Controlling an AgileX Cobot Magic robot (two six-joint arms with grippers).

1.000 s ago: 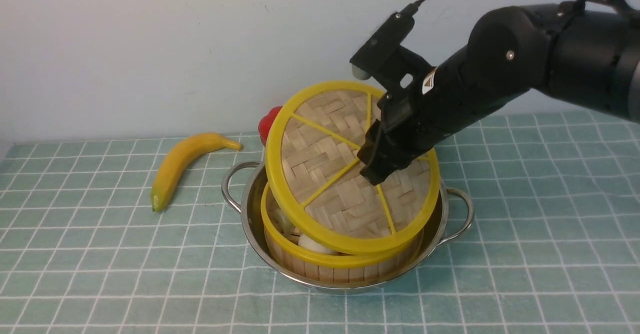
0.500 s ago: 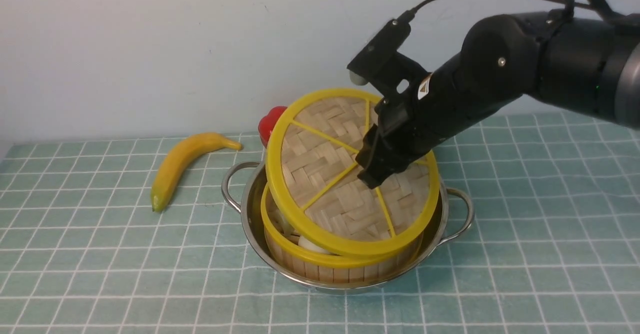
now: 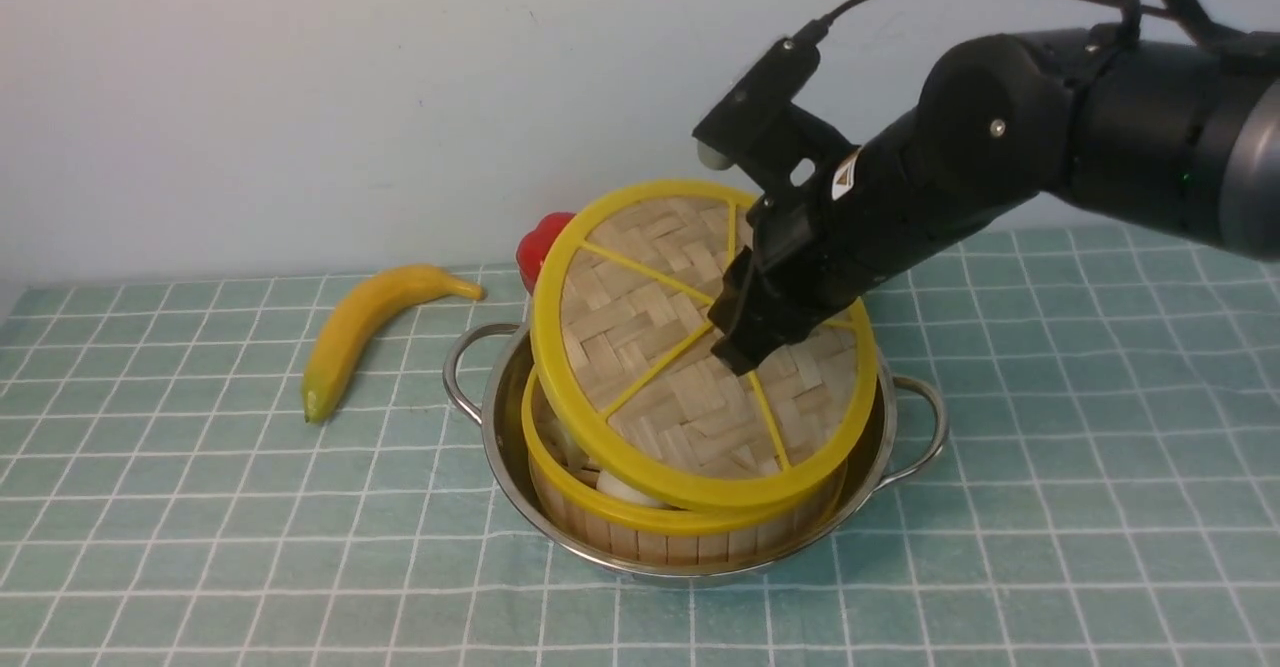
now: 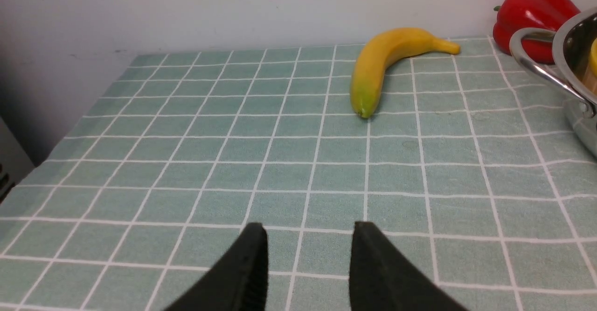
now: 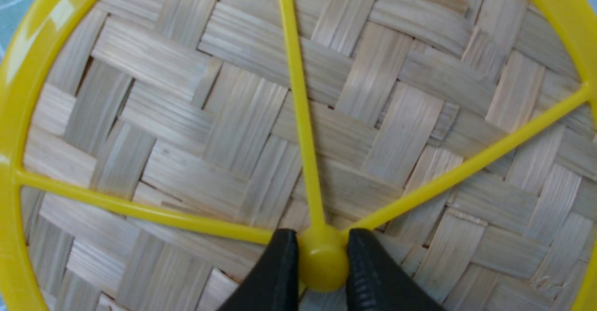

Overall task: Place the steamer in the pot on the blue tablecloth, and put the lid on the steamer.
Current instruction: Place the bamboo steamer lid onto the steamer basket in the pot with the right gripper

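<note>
At centre of the surface, on the blue tablecloth (image 3: 200, 507): pot (image 3: 497, 437) standing upright, both loop handles showing. Steamer (image 3: 640, 539) sits inside the pot, its yellow rim just above the steel rim.

Lid (image 3: 640, 347) is over the steamer but not seated. It is tilted, with the far-left edge raised and the near-right edge low, apparently resting on the steamer's rim. The gap on the robot's left shows a pale dumpling (image 3: 625, 487) inside.

Right fingers (image 5: 275, 273) are clenched on the lid's small yellow centre knob (image 5: 322, 259), one finger on each side, spokes fanning out from it. Right arm reaches in from the right, angled down over the lid.

Left fingers (image 4: 247, 273) are released and apart, nothing between them, above bare cloth well to the left of the pot.

Banana (image 3: 365, 327) lies on the cloth left of the pot, apart from it. Red pepper (image 3: 540, 242) stands behind the pot, near the wall, partly hidden by the lid.
</note>
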